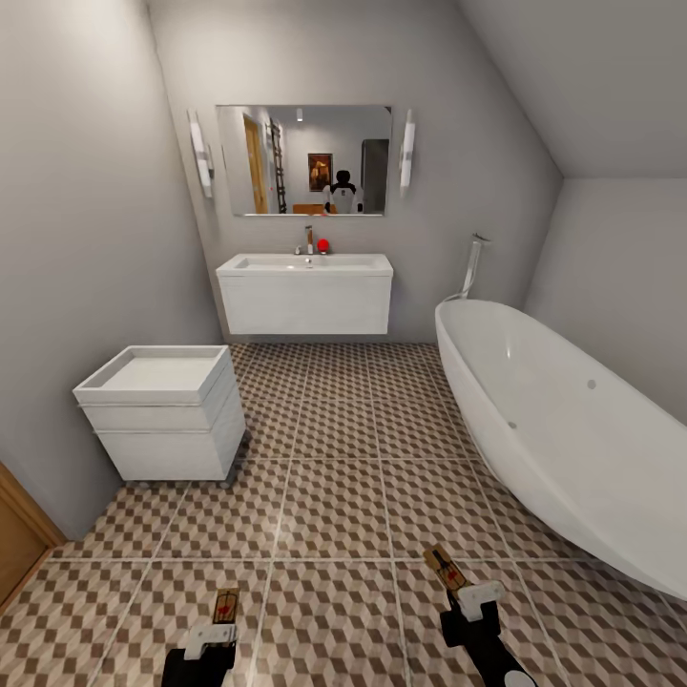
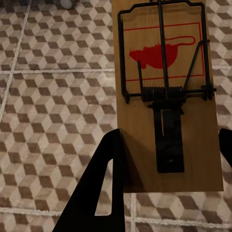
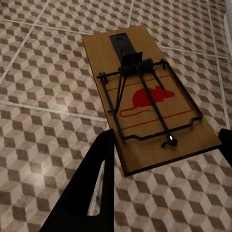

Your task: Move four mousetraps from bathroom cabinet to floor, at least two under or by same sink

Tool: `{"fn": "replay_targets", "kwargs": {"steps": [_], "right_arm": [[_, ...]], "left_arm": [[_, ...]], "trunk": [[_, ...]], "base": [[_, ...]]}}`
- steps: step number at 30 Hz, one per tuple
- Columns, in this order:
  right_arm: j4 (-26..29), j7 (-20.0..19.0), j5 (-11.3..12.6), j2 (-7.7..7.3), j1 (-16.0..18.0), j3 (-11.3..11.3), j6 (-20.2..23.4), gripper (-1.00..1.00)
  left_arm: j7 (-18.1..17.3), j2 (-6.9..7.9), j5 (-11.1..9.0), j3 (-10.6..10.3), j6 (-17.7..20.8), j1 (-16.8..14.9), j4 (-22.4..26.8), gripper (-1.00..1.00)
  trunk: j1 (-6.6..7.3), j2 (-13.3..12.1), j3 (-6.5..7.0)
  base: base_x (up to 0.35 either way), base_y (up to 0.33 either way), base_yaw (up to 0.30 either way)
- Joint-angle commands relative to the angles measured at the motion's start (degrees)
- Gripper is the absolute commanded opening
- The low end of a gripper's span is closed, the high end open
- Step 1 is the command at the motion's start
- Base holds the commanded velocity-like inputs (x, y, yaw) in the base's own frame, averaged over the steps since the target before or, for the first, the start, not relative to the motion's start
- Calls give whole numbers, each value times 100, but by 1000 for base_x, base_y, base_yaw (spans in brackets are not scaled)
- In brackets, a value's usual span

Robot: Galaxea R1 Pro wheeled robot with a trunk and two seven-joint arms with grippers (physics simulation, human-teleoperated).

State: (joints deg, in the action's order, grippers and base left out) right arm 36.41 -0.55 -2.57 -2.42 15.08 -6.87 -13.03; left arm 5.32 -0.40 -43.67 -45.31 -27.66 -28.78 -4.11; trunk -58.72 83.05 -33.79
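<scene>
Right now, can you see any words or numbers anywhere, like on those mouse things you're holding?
No readable words or numbers anywhere.
Mousetrap in the left gripper: a red mouse picture inside a red outline, no letters.
Mousetrap in the right gripper: the same red mouse picture and outline, no letters.
Framed picture reflected in the mirror: too small to tell whether it has writing.

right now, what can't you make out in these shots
- Left pincer, head view: the bottom edge cuts it; too small to judge its grip on the left mousetrap.
- Right mousetrap, right wrist view: held or lying on the floor, unclear.
- Under the sink: shadowed, distant.
</scene>
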Motion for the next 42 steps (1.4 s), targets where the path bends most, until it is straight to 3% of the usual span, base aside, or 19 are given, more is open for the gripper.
{"fn": "replay_targets", "kwargs": {"steps": [1,30,42], "right_arm": [[-2,-1,-15,-4,3,-10,-14,-100],[-4,2,-15,1,3,-16,-15,-100],[-7,2,-15,5,3,-16,-16,-100]], "left_arm": [[48,-4,43,-22,-20,-5,-15,-100],[48,1,43,-22,-20,-4,-16,-100],[48,66,43,-22,-20,-5,-17,-100]], "trunk": [[-1,2,-5],[-1,2,-5],[-1,2,-5]], "base": [[109,0,0],[121,0,0],[229,0,0]]}}
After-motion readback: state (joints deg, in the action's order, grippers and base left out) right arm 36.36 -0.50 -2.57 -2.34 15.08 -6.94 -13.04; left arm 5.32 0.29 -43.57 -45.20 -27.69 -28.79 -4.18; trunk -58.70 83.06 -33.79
